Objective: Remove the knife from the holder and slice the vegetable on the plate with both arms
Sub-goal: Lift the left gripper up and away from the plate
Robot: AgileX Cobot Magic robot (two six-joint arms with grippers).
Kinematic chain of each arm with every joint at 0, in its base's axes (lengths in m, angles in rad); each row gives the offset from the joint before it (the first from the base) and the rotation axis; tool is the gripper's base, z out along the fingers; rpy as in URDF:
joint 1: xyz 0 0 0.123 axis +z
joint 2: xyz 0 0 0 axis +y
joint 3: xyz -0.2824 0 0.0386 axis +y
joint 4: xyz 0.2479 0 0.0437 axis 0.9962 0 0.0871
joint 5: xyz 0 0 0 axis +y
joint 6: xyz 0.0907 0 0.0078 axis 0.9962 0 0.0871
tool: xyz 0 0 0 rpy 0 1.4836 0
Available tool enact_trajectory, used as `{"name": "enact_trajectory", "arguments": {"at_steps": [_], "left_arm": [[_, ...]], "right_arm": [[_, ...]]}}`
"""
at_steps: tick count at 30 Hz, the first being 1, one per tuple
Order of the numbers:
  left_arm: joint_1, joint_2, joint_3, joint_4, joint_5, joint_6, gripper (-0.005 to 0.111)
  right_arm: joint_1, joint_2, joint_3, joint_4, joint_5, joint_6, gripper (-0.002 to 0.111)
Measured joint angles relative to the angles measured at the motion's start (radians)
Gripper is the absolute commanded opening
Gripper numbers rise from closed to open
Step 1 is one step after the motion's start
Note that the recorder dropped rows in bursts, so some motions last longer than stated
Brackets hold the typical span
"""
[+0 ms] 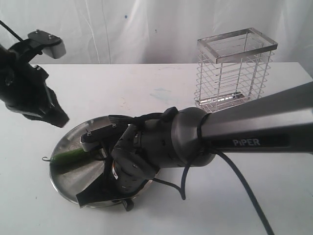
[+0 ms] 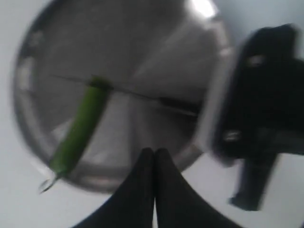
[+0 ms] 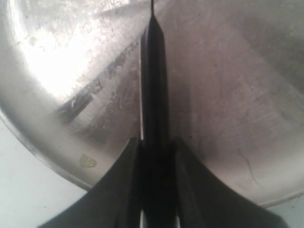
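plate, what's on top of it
The vegetable lies near the rim, stem overhanging; the knife, held by the right pincer, crosses its other end. The right arm covers much of the plate.

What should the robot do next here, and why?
Probably lower the left arm so its shut jaws pin the vegetable. The right jaws hold the knife with its blade crossing the vegetable's end on the plate, yet nothing steadies the vegetable.
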Motion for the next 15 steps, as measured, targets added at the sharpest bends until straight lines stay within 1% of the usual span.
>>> {"name": "enact_trajectory", "arguments": {"at_steps": [2, 3, 4, 5, 6, 8, 10, 12, 15], "left_arm": [[0.000, -0.006, 0.000, -0.175, 0.035, 0.105, 0.000], [0.000, -0.015, 0.000, -0.303, 0.042, 0.174, 0.000], [0.004, -0.019, 0.000, -0.394, 0.044, 0.219, 0.000], [0.011, -0.028, 0.000, -0.484, 0.045, 0.275, 0.000], [0.021, -0.038, 0.000, -0.611, 0.043, 0.324, 0.000], [0.048, -0.053, 0.000, -0.761, 0.007, 0.381, 0.000], [0.081, -0.065, 0.000, -0.847, -0.079, 0.408, 0.000], [0.110, -0.067, 0.000, -0.859, -0.176, 0.413, 0.000], [0.145, -0.035, 0.012, -0.859, -0.232, 0.404, 0.000]], "right_arm": [[0.000, 0.000, 0.000, -0.007, 0.000, -0.001, 0.000], [0.000, 0.000, 0.000, -0.009, 0.000, -0.001, 0.000], [0.000, 0.000, 0.000, -0.011, 0.000, -0.001, 0.000], [0.000, 0.000, 0.000, -0.014, 0.002, -0.002, 0.000], [0.000, 0.000, 0.000, -0.014, 0.002, -0.004, 0.000], [0.000, 0.000, 0.000, -0.014, 0.004, -0.011, 0.000], [0.000, 0.000, 0.000, -0.014, 0.006, -0.015, 0.000], [0.000, 0.000, 0.000, -0.014, 0.006, -0.017, 0.000], [0.000, 0.000, 0.000, -0.016, 0.006, -0.019, 0.000]]}}
